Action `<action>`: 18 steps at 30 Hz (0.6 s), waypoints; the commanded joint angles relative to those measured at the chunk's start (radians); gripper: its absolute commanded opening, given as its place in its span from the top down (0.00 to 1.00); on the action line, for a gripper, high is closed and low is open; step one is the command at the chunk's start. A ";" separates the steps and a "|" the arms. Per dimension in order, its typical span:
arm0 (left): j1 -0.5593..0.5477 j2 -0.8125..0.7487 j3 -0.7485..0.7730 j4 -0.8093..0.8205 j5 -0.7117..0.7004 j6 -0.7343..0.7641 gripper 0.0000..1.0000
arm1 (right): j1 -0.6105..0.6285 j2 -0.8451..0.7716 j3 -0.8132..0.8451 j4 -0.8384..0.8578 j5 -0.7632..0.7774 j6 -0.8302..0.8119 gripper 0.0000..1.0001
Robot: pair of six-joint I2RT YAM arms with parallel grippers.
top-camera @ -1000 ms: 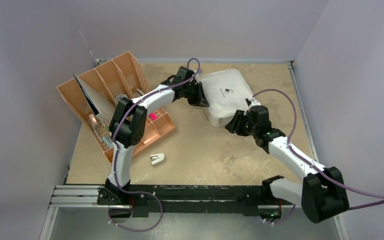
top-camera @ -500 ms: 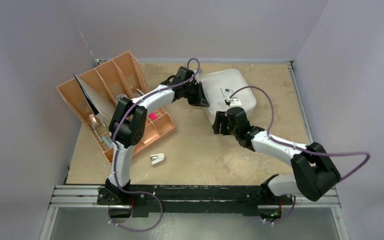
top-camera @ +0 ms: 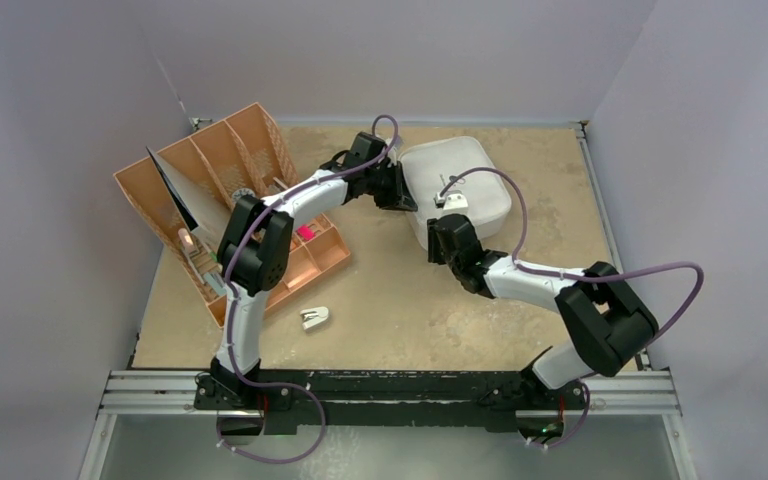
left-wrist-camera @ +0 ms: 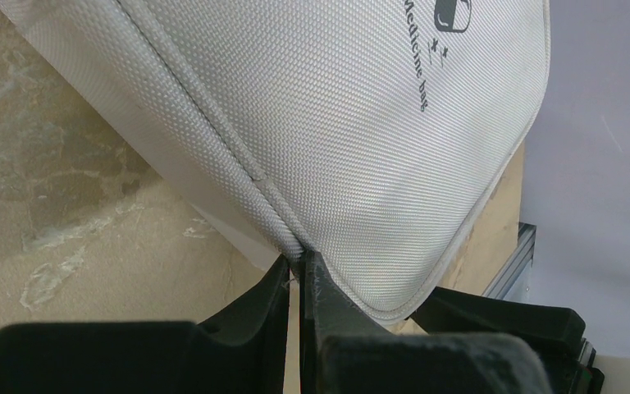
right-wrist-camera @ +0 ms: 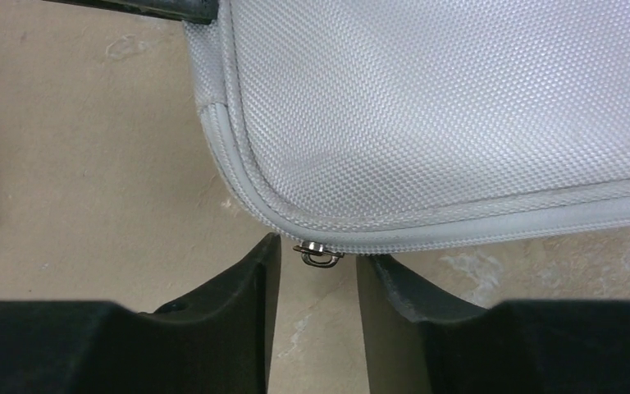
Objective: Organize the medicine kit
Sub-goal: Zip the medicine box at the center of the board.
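The medicine kit (top-camera: 465,180), a light grey zip case with a small dark logo, lies closed at the back middle of the table. My left gripper (top-camera: 401,196) is at its left edge. In the left wrist view it (left-wrist-camera: 299,261) is shut on the raised seam of the case (left-wrist-camera: 361,123). My right gripper (top-camera: 434,240) is at the case's near left corner. In the right wrist view it (right-wrist-camera: 318,250) is open, with the metal zipper pull (right-wrist-camera: 318,255) between its fingertips, untouched, at the rim of the case (right-wrist-camera: 459,107).
Tan-orange divided organizer trays (top-camera: 222,190) stand at the left, holding small items, one of them pink (top-camera: 306,233). A small white object (top-camera: 314,318) lies on the table in front of them. Walls close in the left, back and right.
My right arm has moved a little left and down by the case's near left corner. My left arm has not moved.
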 commanded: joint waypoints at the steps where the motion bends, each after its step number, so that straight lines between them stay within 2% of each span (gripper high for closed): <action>1: 0.006 0.022 -0.039 -0.087 -0.078 0.058 1.00 | 0.000 -0.005 0.035 0.120 0.085 -0.066 0.64; 4: 0.006 0.028 -0.036 -0.087 -0.077 0.060 1.00 | 0.000 -0.012 0.011 0.155 0.112 -0.069 0.76; 8: 0.007 0.029 -0.026 -0.113 -0.093 0.081 1.00 | 0.000 -0.039 -0.025 0.168 0.094 -0.078 1.00; 18: 0.030 0.032 0.005 -0.157 -0.122 0.121 1.00 | -0.071 -0.124 -0.101 0.040 0.070 0.016 1.00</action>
